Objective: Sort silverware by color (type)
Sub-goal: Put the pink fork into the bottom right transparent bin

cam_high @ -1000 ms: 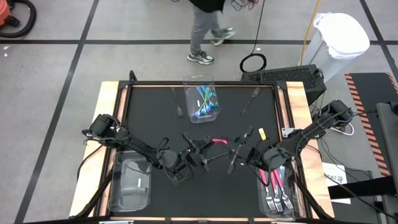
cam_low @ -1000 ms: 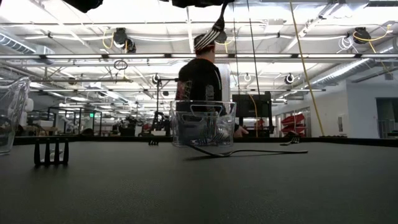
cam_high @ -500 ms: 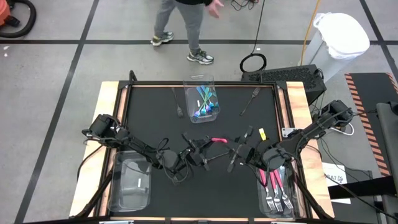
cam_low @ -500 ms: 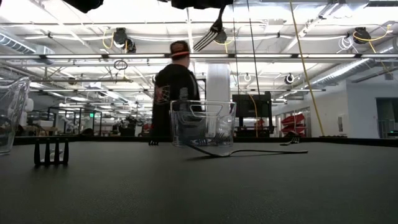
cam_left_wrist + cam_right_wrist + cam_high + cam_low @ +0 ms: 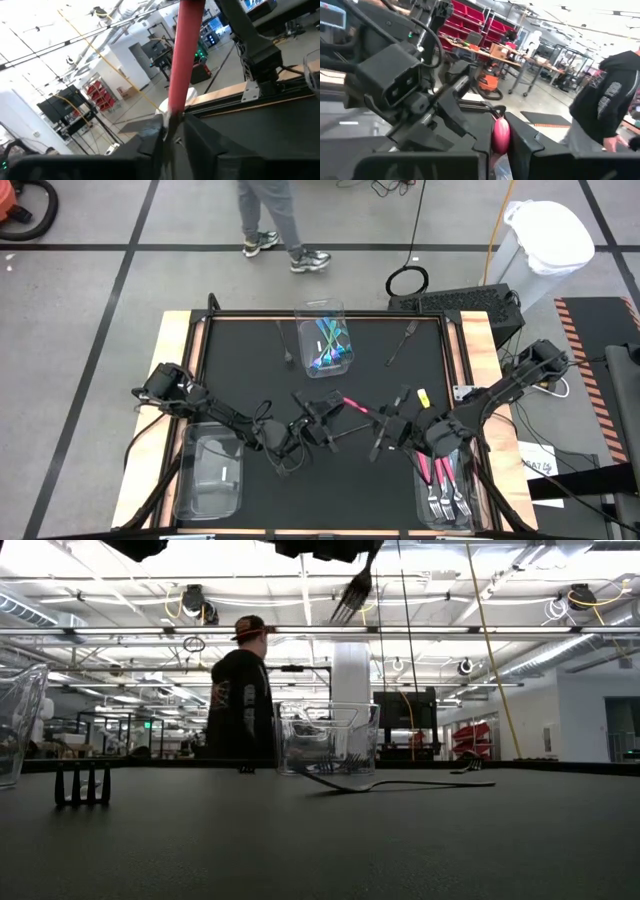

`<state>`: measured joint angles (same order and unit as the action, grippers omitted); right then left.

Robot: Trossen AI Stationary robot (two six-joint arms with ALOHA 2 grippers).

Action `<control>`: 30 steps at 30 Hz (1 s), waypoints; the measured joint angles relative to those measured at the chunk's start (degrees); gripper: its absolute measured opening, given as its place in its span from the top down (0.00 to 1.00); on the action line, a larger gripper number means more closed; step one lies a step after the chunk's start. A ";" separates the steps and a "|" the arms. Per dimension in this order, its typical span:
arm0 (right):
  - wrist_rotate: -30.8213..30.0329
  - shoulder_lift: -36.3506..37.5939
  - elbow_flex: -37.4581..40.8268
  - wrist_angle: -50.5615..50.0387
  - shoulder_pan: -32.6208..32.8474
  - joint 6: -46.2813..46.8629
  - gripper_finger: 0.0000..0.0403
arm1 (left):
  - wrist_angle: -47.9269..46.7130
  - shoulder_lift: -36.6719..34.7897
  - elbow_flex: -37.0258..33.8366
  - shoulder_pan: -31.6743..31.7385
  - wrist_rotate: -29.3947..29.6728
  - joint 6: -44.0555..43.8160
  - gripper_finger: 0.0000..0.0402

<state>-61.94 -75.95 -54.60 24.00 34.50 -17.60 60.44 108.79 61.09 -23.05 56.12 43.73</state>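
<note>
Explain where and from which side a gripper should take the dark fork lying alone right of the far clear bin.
Grip the dark fork at mid-handle, from straight above, fingers across its thin shaft. It lies flat and diagonal on the black mat, with nothing close beside it.

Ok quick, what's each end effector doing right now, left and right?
Left end effector: closed on the pink-handled fork.
Right end effector: closed on the same fork's other end.

I count two arms | three clear bins (image 5: 321,340) | one pink fork (image 5: 354,406) held mid-bench | about three pink forks (image 5: 444,480) in right bin | teal utensils (image 5: 328,348) in far bin, number unclear | four dark forks (image 5: 403,340) loose | one person (image 5: 272,210)
</note>
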 joint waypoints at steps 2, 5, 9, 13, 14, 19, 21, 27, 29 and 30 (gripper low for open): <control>-0.14 1.20 0.00 -0.84 0.54 0.25 0.93 | -0.33 -0.14 -0.01 -0.62 0.00 -0.83 0.71; -0.31 2.76 -0.03 -3.77 1.59 1.64 0.93 | -3.62 -1.27 1.19 -1.46 -0.04 -3.95 0.57; 0.01 4.72 -0.03 -7.69 3.04 3.89 0.93 | -12.39 -2.48 4.35 -2.04 0.54 -8.25 0.36; 0.13 6.51 -0.03 -11.20 4.48 6.51 0.93 | -18.27 -2.80 7.17 -3.17 1.57 -10.38 0.26; 0.17 6.89 -0.03 -11.83 4.80 7.12 0.93 | -19.10 -2.81 7.73 -3.58 1.59 -10.35 0.25; 0.23 7.94 -0.01 -14.19 6.05 9.06 0.93 | -26.12 -3.41 10.75 -5.53 1.65 -10.31 0.29; 0.42 8.17 0.00 -14.40 6.41 9.44 0.93 | -29.70 -4.26 12.10 -6.36 1.80 -11.44 0.31; 1.09 10.22 -2.58 -19.03 6.86 11.06 0.93 | -36.49 -8.02 12.40 -7.88 1.76 -16.54 0.39; 3.39 11.00 -5.36 -24.41 6.86 14.07 0.93 | -38.40 -9.01 12.40 -8.11 1.65 -17.82 0.41; 4.57 11.18 -6.88 -27.80 6.86 16.14 0.93 | -39.52 -9.48 12.40 -8.12 1.39 -18.46 0.41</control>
<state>-57.37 -64.77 -61.49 -3.80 41.36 -1.45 20.92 99.31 73.49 -31.17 57.50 25.27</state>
